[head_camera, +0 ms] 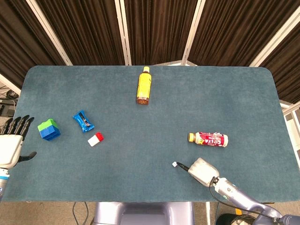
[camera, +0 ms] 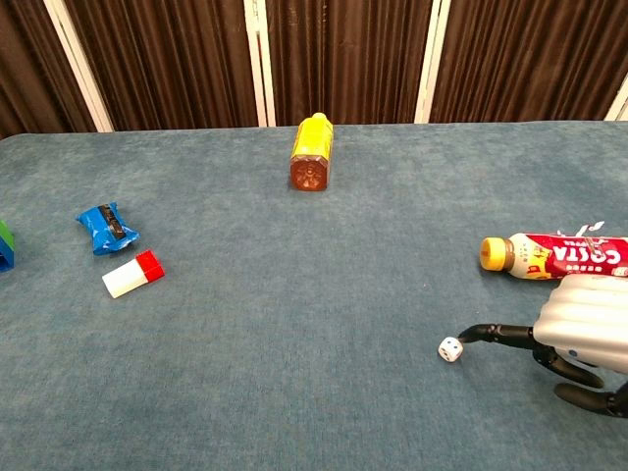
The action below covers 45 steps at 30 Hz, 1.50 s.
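Observation:
A small white die (head_camera: 174,164) (camera: 450,349) lies near the table's front edge. My right hand (head_camera: 199,169) (camera: 575,337) rests low on the cloth just right of it. One dark finger (camera: 496,332) reaches out, and its tip sits right beside the die; I cannot tell if they touch. The other fingers arch down apart and hold nothing. My left hand (head_camera: 10,146) hovers at the table's left edge, fingers spread and empty, nearest the green and blue block (head_camera: 48,129) (camera: 4,245). The chest view does not show the left hand.
On the blue-grey table (head_camera: 140,183): a red-labelled bottle (head_camera: 208,139) (camera: 554,257) lying behind the right hand, a yellow bottle (head_camera: 144,86) (camera: 312,152) lying at the far middle, and a blue packet (head_camera: 83,121) (camera: 106,228) and a white and red block (head_camera: 95,139) (camera: 132,274) at the left.

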{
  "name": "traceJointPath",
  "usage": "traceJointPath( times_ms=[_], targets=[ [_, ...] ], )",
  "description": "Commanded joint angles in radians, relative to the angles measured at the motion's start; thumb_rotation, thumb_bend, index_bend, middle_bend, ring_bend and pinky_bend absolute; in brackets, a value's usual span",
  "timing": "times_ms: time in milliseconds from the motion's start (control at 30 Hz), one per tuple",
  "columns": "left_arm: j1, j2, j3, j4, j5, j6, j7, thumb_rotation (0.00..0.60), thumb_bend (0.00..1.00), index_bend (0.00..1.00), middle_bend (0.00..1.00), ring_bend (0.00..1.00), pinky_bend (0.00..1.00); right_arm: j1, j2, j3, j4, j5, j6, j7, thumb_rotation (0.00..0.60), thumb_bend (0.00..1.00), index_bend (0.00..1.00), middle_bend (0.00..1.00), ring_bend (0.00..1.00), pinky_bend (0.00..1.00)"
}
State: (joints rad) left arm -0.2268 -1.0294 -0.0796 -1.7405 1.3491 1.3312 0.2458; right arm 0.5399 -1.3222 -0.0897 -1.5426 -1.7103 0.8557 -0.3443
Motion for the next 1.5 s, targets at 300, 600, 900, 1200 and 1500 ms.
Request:
traceJointPath(
  times_ms=[300, 600, 900, 1200, 1500],
  targets=[
    [-0.005, -0.004, 0.0, 0.003, -0.01, -0.009, 0.009, 0.6, 0.0, 0.0, 0.0, 0.0, 0.0, 0.006, -0.026, -0.008, 0.01, -0.025, 0.031, -0.012, 0.6, 0.53, 0.0, 0.72, 0.64, 0.93],
    [-0.005, -0.002, 0.0, 0.005, -0.014, -0.011, 0.005, 0.6, 0.0, 0.0, 0.0, 0.0, 0.0, 0.009, -0.04, -0.015, 0.024, -0.004, 0.018, -0.029, 0.6, 0.53, 0.0, 0.72, 0.64, 0.93],
    [-0.007, -0.002, 0.001, 0.007, -0.014, -0.013, 0.003, 0.6, 0.0, 0.0, 0.0, 0.0, 0.0, 0.003, -0.037, -0.018, 0.047, 0.026, 0.02, -0.032, 0.6, 0.53, 0.0, 0.72, 0.64, 0.93],
    [-0.007, -0.001, 0.001, 0.004, -0.016, -0.013, 0.004, 0.6, 0.0, 0.0, 0.0, 0.0, 0.0, -0.015, -0.011, -0.031, 0.068, 0.043, 0.048, 0.01, 0.6, 0.53, 0.0, 0.72, 0.64, 0.93],
    [-0.006, 0.002, 0.004, -0.005, -0.011, -0.01, 0.003, 0.6, 0.0, 0.0, 0.0, 0.0, 0.0, -0.048, 0.027, -0.081, 0.087, 0.003, 0.105, 0.07, 0.6, 0.53, 0.0, 0.72, 0.64, 0.93]
  ],
)
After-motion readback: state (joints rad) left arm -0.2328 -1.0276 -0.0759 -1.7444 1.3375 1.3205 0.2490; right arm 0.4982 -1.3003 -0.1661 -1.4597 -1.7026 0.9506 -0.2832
